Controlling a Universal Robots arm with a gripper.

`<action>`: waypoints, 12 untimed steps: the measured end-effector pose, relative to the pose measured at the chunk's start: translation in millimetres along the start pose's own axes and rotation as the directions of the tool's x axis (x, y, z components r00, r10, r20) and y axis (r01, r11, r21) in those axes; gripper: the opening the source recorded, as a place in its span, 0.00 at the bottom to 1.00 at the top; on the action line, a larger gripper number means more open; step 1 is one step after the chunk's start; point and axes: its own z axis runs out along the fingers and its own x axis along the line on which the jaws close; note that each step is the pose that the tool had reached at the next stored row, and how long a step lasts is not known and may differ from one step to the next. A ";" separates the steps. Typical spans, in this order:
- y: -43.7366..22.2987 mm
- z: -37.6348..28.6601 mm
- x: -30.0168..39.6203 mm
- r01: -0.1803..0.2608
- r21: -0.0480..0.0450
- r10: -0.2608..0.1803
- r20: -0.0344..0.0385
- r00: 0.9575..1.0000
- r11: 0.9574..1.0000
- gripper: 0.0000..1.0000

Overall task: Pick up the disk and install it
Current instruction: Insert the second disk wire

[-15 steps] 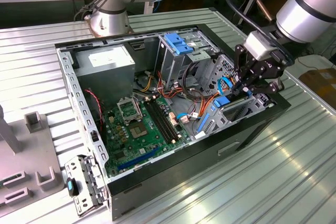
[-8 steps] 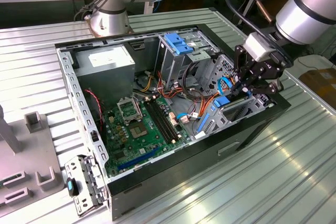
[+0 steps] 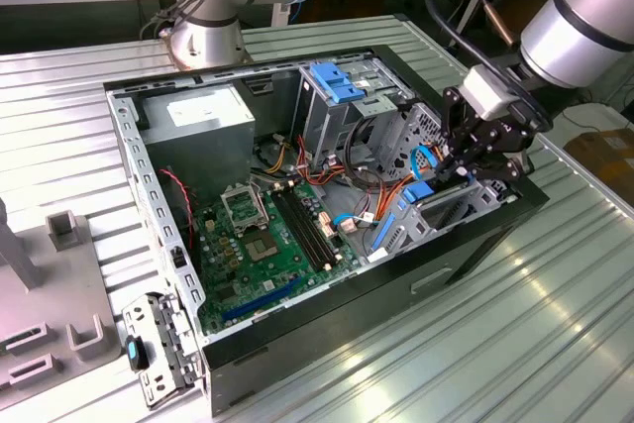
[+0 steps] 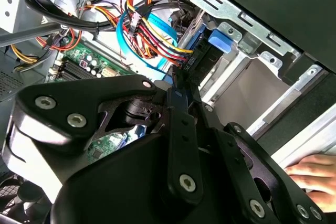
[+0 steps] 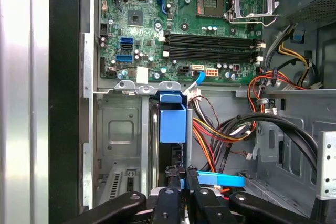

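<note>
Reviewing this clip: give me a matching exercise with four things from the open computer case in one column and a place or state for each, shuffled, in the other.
Things:
1. bright blue-framed hard disk
2. black gripper
3. green motherboard
4. grey power supply box

Places or states:
A. lying flat on the case floor
B. in the case's far corner, near the arm's base
C. standing on edge in the metal drive bay
D. closed on the disk's end

Pairs: 1-C, 2-D, 3-A, 4-B

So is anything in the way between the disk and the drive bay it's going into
Nothing visible blocks it. The disk already stands edge-on in the metal drive bay, with the gripper at its near end. The bundle of coloured cables runs beside the disk, close to it but not across its slot.
</note>
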 end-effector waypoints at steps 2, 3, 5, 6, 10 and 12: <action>0.0 1.0 0.4 0.000 0.000 0.000 0.002 1.000 1.000 0.16; 0.0 1.7 0.5 0.000 0.000 0.000 0.004 1.000 1.000 0.16; 0.0 2.3 0.7 0.000 0.000 0.000 0.005 1.000 1.000 0.16; 0.0 2.3 0.7 0.000 0.000 0.000 0.005 1.000 1.000 0.16; -0.1 1.5 0.7 0.000 0.000 0.000 0.009 1.000 1.000 0.24; -0.1 -7.3 -0.5 0.000 0.000 0.000 0.009 1.000 1.000 0.24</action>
